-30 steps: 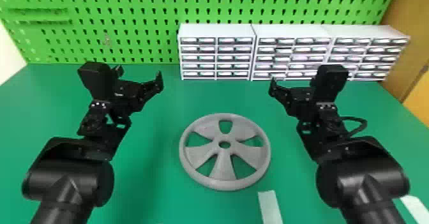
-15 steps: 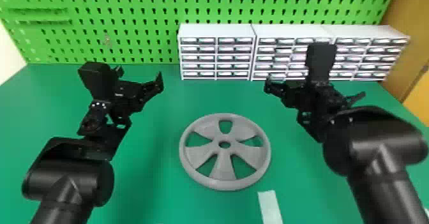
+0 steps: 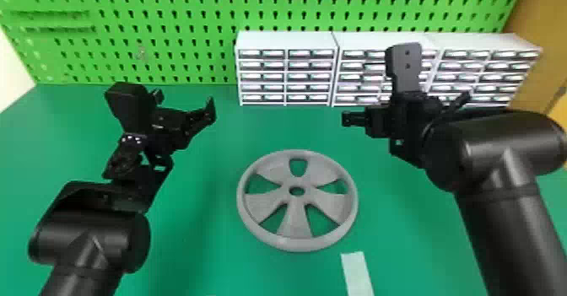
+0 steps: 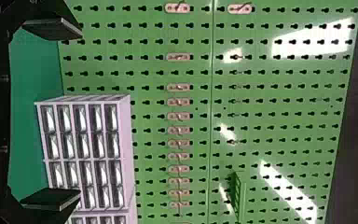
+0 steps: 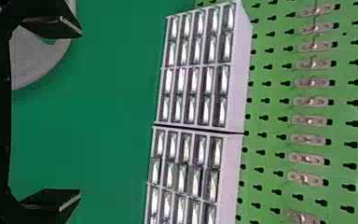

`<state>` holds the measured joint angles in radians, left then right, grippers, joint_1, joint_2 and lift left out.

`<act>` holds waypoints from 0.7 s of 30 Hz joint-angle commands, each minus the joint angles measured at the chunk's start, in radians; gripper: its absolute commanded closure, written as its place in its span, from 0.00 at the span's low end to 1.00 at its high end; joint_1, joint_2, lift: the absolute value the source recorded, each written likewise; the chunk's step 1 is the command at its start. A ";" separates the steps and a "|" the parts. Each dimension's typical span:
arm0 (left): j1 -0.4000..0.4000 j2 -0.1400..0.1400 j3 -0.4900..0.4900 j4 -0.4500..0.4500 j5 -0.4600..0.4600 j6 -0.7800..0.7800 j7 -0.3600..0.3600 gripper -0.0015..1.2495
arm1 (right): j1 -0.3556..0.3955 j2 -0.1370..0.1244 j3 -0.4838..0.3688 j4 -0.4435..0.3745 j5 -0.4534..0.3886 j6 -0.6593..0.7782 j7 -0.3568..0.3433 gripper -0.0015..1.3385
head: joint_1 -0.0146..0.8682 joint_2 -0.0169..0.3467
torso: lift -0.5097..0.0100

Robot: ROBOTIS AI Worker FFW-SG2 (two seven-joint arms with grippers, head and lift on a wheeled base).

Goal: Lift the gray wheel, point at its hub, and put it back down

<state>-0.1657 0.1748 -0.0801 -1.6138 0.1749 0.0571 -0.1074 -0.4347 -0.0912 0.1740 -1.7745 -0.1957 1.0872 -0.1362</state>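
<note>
Left fingers (image 4: 51,199) and right fingers (image 5: 51,200) wide apart, empty, we hang high and clear of the gray wheel (image 3: 296,205), inward of the desk's (image 3: 202,236) far edge.

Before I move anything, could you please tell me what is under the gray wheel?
The green tabletop shows through the gaps in the gray wheel. Whatever lies directly beneath its spokes and rim is covered, so I cannot tell.
</note>
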 commanded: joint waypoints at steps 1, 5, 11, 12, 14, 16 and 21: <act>0.000 0.000 0.000 0.000 -0.002 0.003 -0.002 0.08 | -0.033 0.007 0.012 0.027 -0.004 0.072 -0.003 0.07 | 0.80 0.18 | 0.81; 0.000 0.000 0.000 0.000 -0.005 0.004 -0.003 0.08 | -0.076 0.010 0.019 0.075 -0.019 0.169 -0.003 0.07 | 0.80 0.18 | 0.81; -0.001 0.000 0.000 0.000 -0.006 0.010 -0.008 0.08 | -0.110 0.021 0.029 0.132 -0.022 0.215 -0.003 0.07 | 0.80 0.18 | 0.81; 0.000 0.000 0.000 0.000 -0.006 0.012 -0.009 0.08 | -0.116 0.025 0.025 0.150 -0.025 0.221 -0.003 0.07 | 0.80 0.18 | 0.81; 0.000 0.000 0.000 0.000 -0.006 0.012 -0.009 0.08 | -0.133 0.030 0.025 0.179 -0.033 0.240 -0.003 0.07 | 0.80 0.18 | 0.81; -0.001 0.000 0.000 0.000 -0.008 0.012 -0.009 0.08 | -0.150 0.033 0.030 0.219 -0.034 0.258 -0.003 0.07 | 0.80 0.18 | 0.81; -0.001 0.000 -0.001 0.000 -0.008 0.012 -0.009 0.08 | -0.165 0.050 0.030 0.299 -0.022 0.267 -0.003 0.07 | 0.80 0.18 | 0.81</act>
<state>-0.1667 0.1747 -0.0797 -1.6137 0.1674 0.0689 -0.1166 -0.5874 -0.0531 0.2049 -1.5367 -0.2257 1.3474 -0.1396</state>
